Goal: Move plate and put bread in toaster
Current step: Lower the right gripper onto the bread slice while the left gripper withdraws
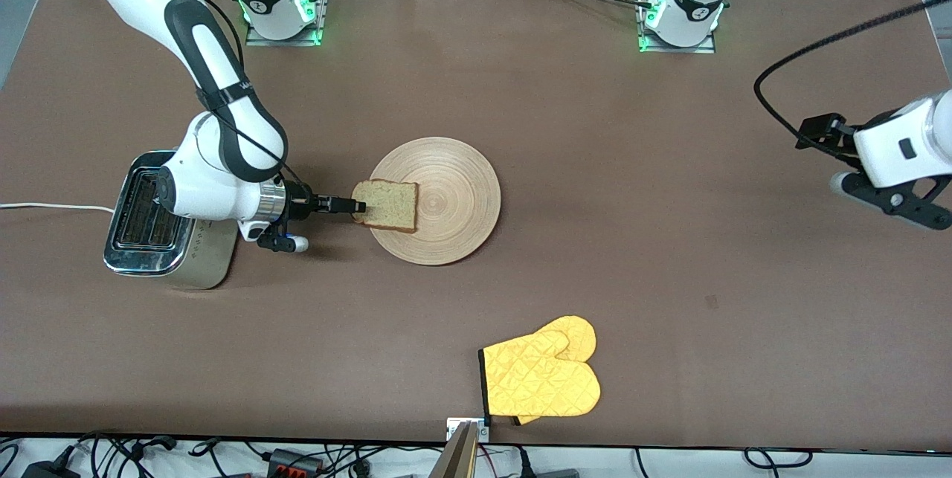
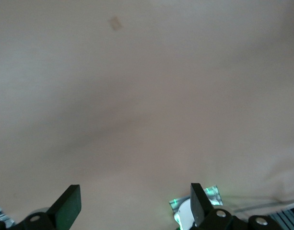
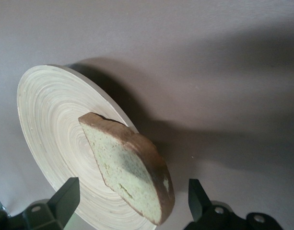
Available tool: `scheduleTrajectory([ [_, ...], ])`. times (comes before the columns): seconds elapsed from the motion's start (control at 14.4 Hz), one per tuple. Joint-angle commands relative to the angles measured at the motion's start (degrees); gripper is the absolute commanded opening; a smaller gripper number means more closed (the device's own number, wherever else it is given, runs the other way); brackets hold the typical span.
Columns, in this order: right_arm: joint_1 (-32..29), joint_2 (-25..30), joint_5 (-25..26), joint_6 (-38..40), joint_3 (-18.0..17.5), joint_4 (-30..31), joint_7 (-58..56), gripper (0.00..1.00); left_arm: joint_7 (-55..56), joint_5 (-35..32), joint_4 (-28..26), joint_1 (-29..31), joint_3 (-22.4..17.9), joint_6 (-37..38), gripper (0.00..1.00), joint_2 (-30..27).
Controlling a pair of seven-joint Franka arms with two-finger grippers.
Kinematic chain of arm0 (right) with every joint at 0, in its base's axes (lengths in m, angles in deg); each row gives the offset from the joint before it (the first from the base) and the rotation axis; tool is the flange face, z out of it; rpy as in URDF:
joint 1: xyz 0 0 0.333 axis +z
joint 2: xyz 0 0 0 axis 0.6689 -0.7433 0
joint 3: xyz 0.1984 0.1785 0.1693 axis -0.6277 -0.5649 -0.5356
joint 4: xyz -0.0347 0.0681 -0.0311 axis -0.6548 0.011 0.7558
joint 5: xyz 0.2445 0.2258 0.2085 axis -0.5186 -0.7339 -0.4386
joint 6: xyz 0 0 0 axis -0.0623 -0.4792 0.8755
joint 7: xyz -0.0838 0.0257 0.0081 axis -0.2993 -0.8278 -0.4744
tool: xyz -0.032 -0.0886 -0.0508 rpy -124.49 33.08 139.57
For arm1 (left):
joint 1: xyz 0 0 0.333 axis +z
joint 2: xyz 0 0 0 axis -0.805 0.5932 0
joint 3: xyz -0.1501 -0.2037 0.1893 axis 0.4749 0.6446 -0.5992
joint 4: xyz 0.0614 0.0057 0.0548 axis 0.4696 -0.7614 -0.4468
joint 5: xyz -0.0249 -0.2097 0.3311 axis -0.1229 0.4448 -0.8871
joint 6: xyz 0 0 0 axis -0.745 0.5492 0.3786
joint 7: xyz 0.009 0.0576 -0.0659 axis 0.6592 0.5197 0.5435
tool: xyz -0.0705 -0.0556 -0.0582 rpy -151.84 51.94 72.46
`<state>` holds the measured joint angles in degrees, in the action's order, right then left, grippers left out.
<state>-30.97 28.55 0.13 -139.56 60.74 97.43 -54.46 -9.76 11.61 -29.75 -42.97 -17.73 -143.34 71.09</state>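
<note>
Front view: bread [image 1: 387,204] on plate [image 1: 439,199], right end effector [image 1: 355,206] open at edge

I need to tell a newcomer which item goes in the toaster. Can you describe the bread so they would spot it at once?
Find the large round wooden plate mid-table. On its edge toward the silver toaster lies the bread, with the right gripper open at it. It is the only square, brown-crusted thing there.

plate [image 1: 454,188]: pale wood, fine concentric rings | bread [image 1: 387,204]: pale tan, dark brown crust | toaster [image 1: 160,229]: shiny silver, dark slots | oven mitts [image 1: 541,378]: yellow quilted, black trim | table [image 1: 595,128]: brown
</note>
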Motion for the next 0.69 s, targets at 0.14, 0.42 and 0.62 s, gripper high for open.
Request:
scheduleTrajectory([
  [0.14,1.3,-0.7,-2.1,-4.2,0.0,1.6,-5.9,1.0,8.8,7.5,-24.8,-7.6,-13.7,-20.0,1.0,-17.9],
  [0.42,1.3,-0.7,-2.1,-4.2,0.0,2.1,-6.5,1.0,14.4,8.8,-30.3,-14.0,-19.6,-25.9,1.0,-22.2],
  [0.62,1.3,-0.7,-2.2,-4.1,0.0,2.2,-6.6,1.0,15.4,8.1,-29.6,-14.4,-19.7,-25.9,1.0,-22.1],
])
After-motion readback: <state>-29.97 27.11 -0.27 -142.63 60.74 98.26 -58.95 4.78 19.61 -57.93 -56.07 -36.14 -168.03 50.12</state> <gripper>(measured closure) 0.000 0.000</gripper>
